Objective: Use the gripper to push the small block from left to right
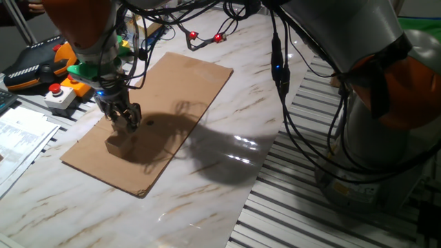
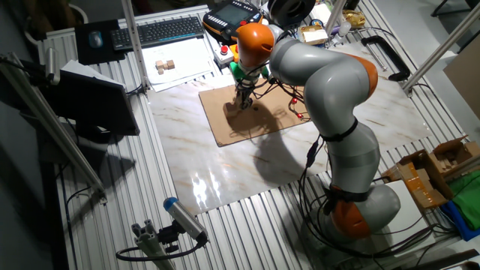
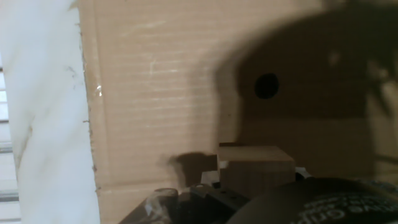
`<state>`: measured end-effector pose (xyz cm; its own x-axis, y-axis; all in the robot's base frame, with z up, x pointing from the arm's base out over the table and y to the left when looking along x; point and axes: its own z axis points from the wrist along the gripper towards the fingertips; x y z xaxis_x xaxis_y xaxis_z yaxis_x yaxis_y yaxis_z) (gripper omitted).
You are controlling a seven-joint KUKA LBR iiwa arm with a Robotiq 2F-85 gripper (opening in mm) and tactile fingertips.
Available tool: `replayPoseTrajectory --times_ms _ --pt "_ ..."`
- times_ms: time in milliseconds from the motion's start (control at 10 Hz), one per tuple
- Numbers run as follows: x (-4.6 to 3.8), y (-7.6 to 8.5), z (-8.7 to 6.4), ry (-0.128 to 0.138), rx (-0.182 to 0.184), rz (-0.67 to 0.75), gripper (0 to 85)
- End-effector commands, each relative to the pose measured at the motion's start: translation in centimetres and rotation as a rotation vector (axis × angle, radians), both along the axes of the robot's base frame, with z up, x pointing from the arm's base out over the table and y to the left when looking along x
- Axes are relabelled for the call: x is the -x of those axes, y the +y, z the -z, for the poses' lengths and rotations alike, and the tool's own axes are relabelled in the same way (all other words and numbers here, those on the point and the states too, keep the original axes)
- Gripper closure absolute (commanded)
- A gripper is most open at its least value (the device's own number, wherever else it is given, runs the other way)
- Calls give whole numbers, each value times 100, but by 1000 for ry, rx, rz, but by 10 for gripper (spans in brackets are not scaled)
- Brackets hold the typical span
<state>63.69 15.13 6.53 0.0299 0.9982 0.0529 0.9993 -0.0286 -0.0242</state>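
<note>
A small tan wooden block (image 1: 118,144) is over the brown cardboard sheet (image 1: 180,89) near its left end. The gripper (image 1: 128,124) hangs just above and behind the block, fingers apart and holding it, with a blue light above it. In the hand view the block (image 3: 255,167) sits between the dark fingers (image 3: 166,202), in shadow, with a round hole (image 3: 266,86) in the cardboard beyond it. In the other fixed view the gripper (image 2: 242,103) is over the left part of the cardboard (image 2: 262,124); the block is just beside the fingers there.
A box with a red button (image 1: 55,93), a teach pendant (image 1: 33,65) and papers (image 1: 21,134) lie left of the cardboard. Cables with red lights (image 1: 205,38) lie behind it. The marble table (image 1: 207,200) ends at slatted metal. A keyboard (image 2: 169,30) sits far off.
</note>
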Motion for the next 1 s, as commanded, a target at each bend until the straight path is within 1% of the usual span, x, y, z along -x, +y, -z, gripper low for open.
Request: replayPoseTrajectory --times_ms 0,400,900 --pt "-6 10 3 0 0 -1 843" --pt "-14 127 -13 -1 5 3 843" --pt "-35 201 6 -5 2 0 843"
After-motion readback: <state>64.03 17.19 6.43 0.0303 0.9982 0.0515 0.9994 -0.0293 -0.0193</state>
